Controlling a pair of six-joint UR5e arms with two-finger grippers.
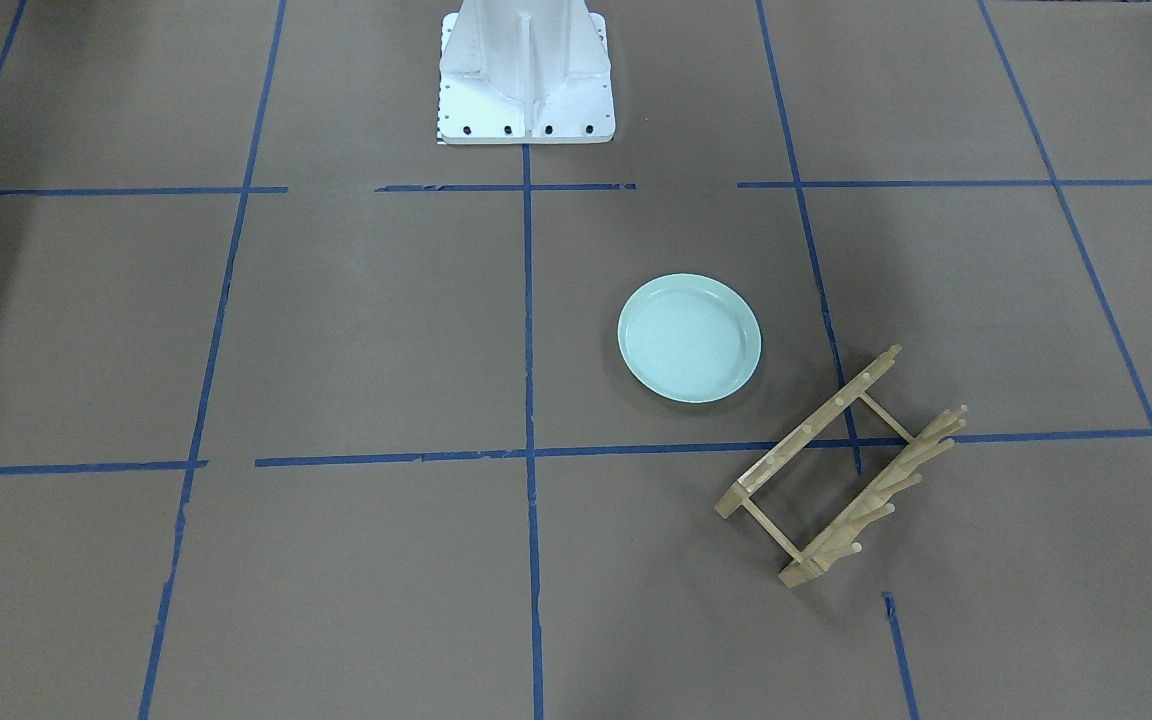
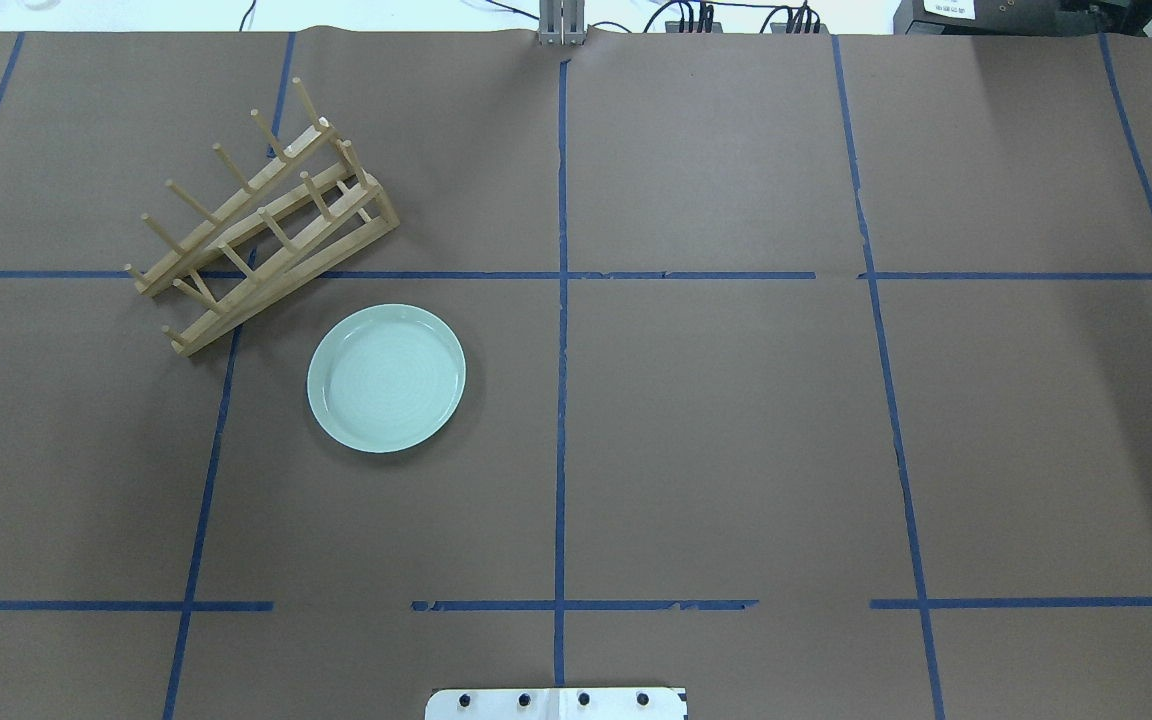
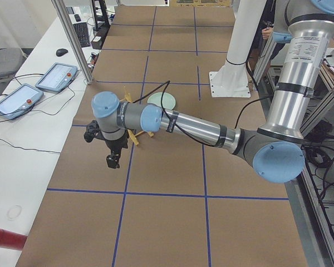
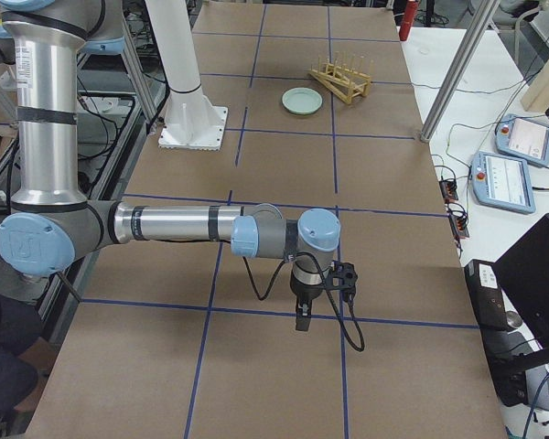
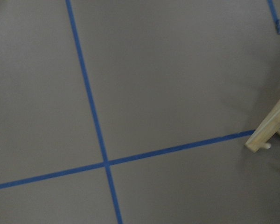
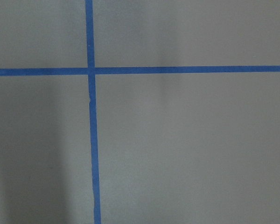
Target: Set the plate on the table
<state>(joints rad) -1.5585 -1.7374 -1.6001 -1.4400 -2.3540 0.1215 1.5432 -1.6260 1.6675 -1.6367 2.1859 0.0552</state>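
The pale mint-green plate (image 1: 689, 338) lies flat and upright on the brown table (image 1: 366, 330), alone, just beside the light wooden peg rack (image 1: 841, 470). It shows in the overhead view (image 2: 386, 378), below and right of the rack (image 2: 261, 220). My left gripper (image 3: 112, 161) shows only in the exterior left view; it hangs over the table past the rack, away from the plate (image 3: 162, 100). My right gripper (image 4: 302, 320) shows only in the exterior right view, far from the plate (image 4: 302, 100). I cannot tell whether either is open or shut. Both wrist views show no fingers.
The white robot base (image 1: 526, 70) stands at the table's robot side. A corner of the rack (image 5: 270, 128) shows in the left wrist view. Teach pendants (image 3: 55, 78) and cables lie on the white bench beyond the table's far edge. A metal post (image 4: 453, 78) stands there.
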